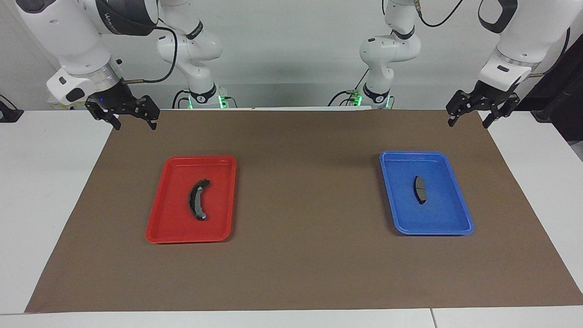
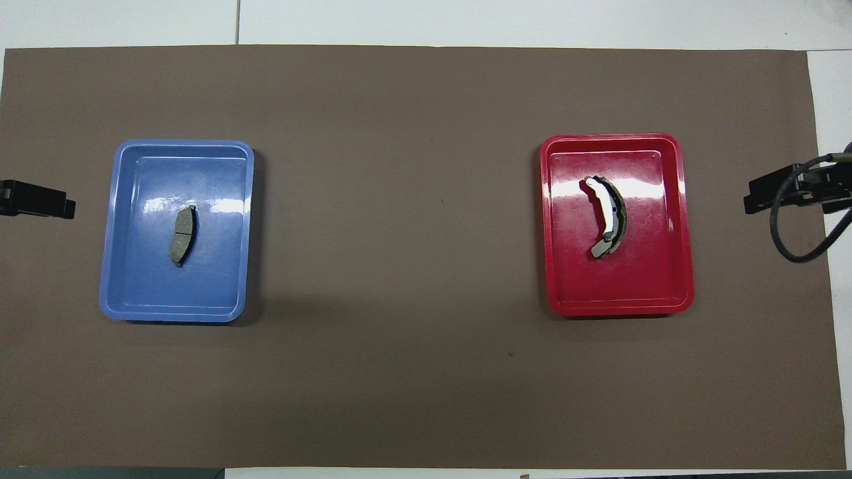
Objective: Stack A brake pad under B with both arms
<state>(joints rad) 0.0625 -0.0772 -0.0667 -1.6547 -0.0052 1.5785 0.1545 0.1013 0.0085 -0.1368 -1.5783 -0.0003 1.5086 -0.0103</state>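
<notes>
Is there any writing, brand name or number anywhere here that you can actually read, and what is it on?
Pale lettering on the dark band of the right arm: too blurred to read.
Small lettering on the dark rings of the two arm bases: too small to read.
Red tray, blue tray, A brake pad, B: no writing visible.

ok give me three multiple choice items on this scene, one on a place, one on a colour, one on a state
1. Where does the short brake pad lie?
A. in the blue tray
B. on the brown mat
C. in the red tray

2. What colour is the tray under the curved brake piece?
A. green
B. red
C. white

3. How is the left tool?
A. shut on the pad
B. shut on the tray rim
C. open, holding nothing

Answers:
1 A: the pad rests on the blue floor.
2 B: red rim surrounds it.
3 C: fingertips apart over the mat's edge.
</notes>
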